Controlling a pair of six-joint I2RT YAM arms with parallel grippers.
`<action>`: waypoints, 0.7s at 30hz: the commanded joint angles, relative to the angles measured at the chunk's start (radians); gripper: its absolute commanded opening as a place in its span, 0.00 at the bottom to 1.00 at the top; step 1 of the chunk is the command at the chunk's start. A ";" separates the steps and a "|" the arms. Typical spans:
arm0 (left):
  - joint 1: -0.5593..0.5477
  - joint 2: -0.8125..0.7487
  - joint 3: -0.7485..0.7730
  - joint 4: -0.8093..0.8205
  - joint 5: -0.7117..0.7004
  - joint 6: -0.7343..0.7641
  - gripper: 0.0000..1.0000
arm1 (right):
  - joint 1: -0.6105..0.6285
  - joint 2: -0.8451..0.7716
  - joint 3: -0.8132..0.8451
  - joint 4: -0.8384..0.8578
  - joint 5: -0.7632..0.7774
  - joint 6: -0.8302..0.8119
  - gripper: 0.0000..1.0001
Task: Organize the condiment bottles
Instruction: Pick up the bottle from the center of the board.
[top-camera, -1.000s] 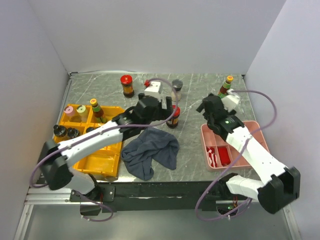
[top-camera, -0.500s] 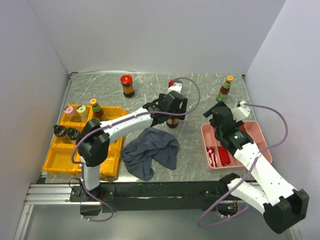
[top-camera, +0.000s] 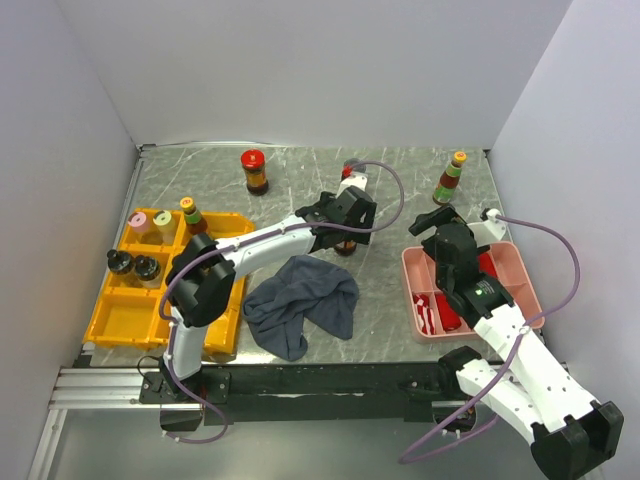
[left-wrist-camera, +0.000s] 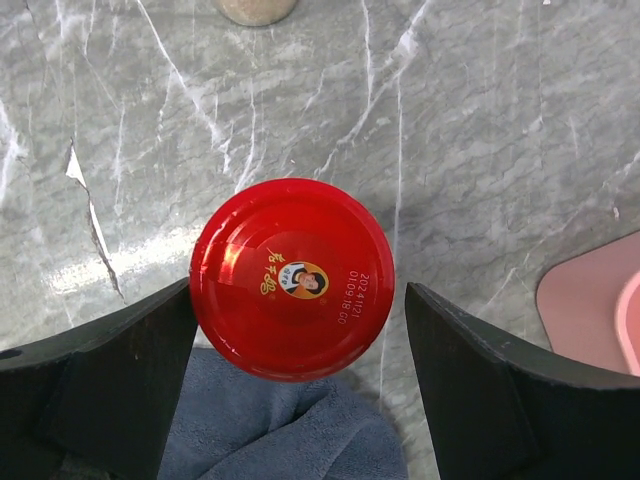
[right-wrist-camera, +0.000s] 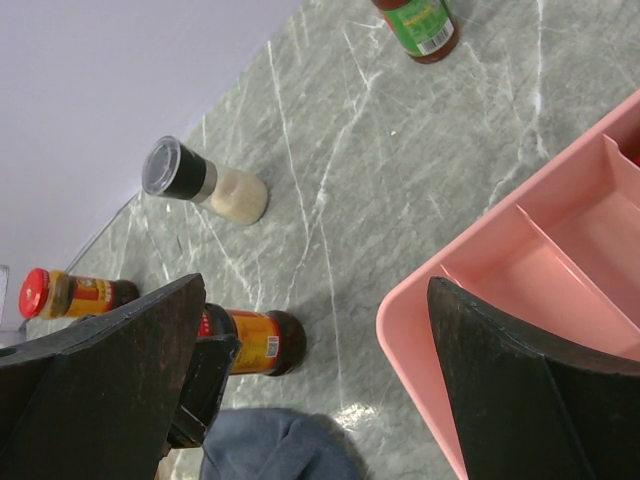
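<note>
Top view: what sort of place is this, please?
Probably a robot test cell, not a kitchen: plain white walls box in a marble-look table, a left arm and a right arm are mounted at its near edge, and bottles are laid out on it.

Bare marble tabletop (top-camera: 385, 275) lies open between the red-capped glass jar (left-wrist-camera: 292, 278) and the pink plastic tray (right-wrist-camera: 520, 270); a crumpled dark grey cloth (top-camera: 300, 298) crowds the jar's near side; a grey-capped shaker (right-wrist-camera: 205, 183) stands behind.
</note>
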 joint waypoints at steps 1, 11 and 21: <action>-0.003 -0.003 0.025 0.038 -0.026 0.023 0.87 | -0.003 -0.007 -0.001 0.059 0.005 -0.017 1.00; 0.010 0.052 0.077 0.006 -0.055 -0.013 0.77 | -0.003 -0.010 -0.009 0.075 -0.001 -0.027 1.00; 0.020 -0.020 0.072 -0.045 -0.164 -0.072 0.01 | -0.003 -0.001 -0.005 0.079 -0.018 -0.037 1.00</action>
